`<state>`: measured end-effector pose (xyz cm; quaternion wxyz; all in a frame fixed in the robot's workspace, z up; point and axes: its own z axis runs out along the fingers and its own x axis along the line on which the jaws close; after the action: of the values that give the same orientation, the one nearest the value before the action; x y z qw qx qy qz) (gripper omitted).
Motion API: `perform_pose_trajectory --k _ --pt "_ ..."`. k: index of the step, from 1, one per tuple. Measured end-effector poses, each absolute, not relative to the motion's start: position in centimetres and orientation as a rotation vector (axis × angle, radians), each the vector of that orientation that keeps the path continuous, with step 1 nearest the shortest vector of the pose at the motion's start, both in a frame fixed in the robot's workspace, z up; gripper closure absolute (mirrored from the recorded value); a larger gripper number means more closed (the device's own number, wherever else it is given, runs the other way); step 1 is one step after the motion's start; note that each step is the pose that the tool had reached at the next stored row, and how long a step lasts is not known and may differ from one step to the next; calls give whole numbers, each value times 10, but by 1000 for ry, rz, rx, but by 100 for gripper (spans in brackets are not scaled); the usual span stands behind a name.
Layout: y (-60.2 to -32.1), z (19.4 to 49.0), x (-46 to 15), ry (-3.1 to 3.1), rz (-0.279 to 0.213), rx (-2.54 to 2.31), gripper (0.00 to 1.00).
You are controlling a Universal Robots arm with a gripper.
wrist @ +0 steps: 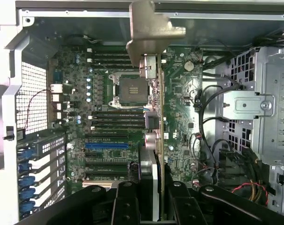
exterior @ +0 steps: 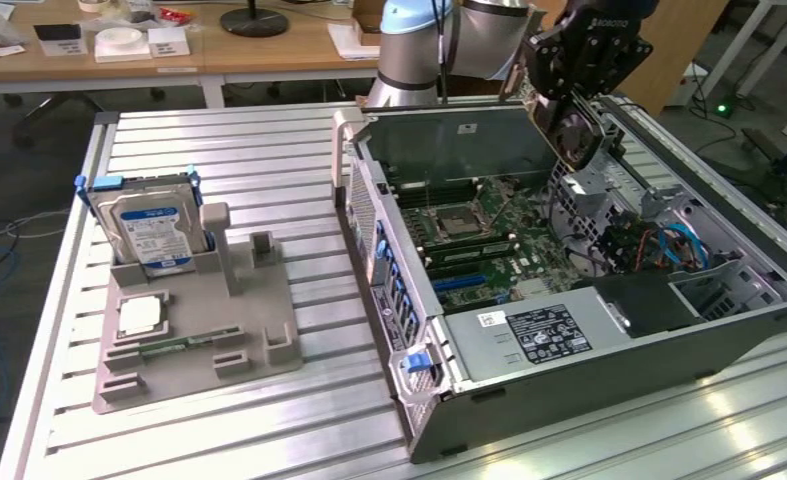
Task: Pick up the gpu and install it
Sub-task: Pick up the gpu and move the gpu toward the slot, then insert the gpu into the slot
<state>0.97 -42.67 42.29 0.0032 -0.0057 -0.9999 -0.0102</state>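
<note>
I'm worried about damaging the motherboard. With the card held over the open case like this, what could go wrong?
1. The gpu in the hand lies crosswise to the blue slot; lowered like this, its edge would likely strike board parts.
2. Its silver bracket looks close to the case wall and could catch.
3. The black cables beside it might snag.

i count one open computer case (exterior: 567,400) on the bench (exterior: 233,140), one gpu (wrist: 155,108) in one tool (wrist: 153,197), one hard drive (exterior: 150,228), one grey holder tray (exterior: 253,310), one motherboard (wrist: 179,93) and one robot arm (exterior: 413,50).
</note>
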Motion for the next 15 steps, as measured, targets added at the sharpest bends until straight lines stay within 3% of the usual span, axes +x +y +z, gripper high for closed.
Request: perform_pose_trajectory --k 15 --pt "-427 423 10 -3135 -32 -15 72"
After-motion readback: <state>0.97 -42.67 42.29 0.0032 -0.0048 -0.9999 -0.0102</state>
